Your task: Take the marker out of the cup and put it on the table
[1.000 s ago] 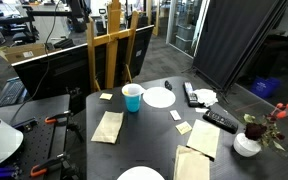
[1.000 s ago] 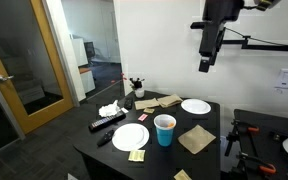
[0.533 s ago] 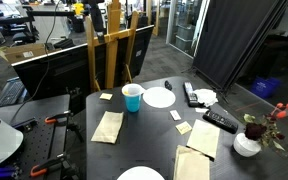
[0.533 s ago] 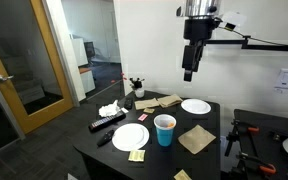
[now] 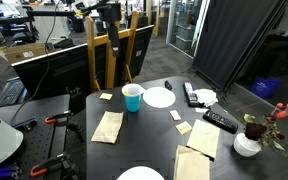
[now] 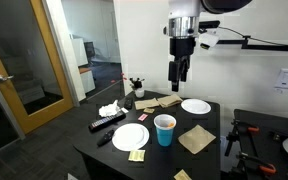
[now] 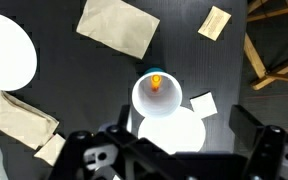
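Observation:
The light blue cup (image 5: 132, 97) stands near the middle of the dark table (image 5: 149, 125); it also shows in the other exterior view (image 6: 165, 129). In the wrist view I look straight down into the cup (image 7: 156, 100), and the orange marker (image 7: 155, 83) stands inside it. The marker does not show clearly in either exterior view. My gripper (image 6: 177, 75) hangs high above the table, well above the cup, and it also shows in an exterior view (image 5: 112, 32). In the wrist view its fingers (image 7: 187, 120) are spread wide and empty.
White plates (image 5: 159, 97) (image 6: 130, 137) (image 6: 195, 106), brown napkins (image 5: 107, 126) (image 7: 118, 27), yellow notes (image 7: 214, 22) and remotes (image 5: 220, 121) lie on the table. A white vase with flowers (image 5: 247, 143) stands at one corner. A wooden easel (image 5: 109, 60) stands behind the table.
The arm has swung across and come lower, from off to the side to a spot above the table near the cup. The objects on the table have not moved.

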Robot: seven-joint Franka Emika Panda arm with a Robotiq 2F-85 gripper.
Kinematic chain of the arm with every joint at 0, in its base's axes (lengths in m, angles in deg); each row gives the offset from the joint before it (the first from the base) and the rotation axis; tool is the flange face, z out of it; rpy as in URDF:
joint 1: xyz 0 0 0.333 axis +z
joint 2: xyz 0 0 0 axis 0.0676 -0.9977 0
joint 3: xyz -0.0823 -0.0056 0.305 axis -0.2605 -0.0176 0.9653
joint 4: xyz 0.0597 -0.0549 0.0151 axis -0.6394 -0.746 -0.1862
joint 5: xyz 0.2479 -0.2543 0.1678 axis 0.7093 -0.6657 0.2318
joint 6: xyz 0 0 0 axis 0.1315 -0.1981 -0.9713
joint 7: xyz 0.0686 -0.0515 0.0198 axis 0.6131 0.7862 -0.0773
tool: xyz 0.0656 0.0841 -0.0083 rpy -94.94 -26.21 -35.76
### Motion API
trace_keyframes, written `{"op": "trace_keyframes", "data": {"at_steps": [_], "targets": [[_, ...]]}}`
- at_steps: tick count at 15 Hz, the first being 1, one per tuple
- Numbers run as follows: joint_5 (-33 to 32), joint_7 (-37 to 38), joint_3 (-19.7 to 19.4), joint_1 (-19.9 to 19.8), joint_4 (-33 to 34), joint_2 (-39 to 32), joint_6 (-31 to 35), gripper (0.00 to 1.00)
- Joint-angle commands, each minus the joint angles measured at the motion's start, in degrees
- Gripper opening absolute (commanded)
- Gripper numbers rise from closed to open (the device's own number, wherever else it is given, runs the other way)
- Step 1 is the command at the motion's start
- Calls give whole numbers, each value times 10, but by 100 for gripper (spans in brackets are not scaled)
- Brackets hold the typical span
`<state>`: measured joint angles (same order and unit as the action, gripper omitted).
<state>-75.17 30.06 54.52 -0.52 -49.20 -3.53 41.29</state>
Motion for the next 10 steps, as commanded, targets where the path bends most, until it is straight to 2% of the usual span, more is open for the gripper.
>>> {"op": "trace_keyframes", "data": {"at_steps": [1, 10], "targets": [[-11, -6, -9, 0, 18, -48, 42, 100], [-12, -8, -22, 5, 19, -121, 129, 100]]}}
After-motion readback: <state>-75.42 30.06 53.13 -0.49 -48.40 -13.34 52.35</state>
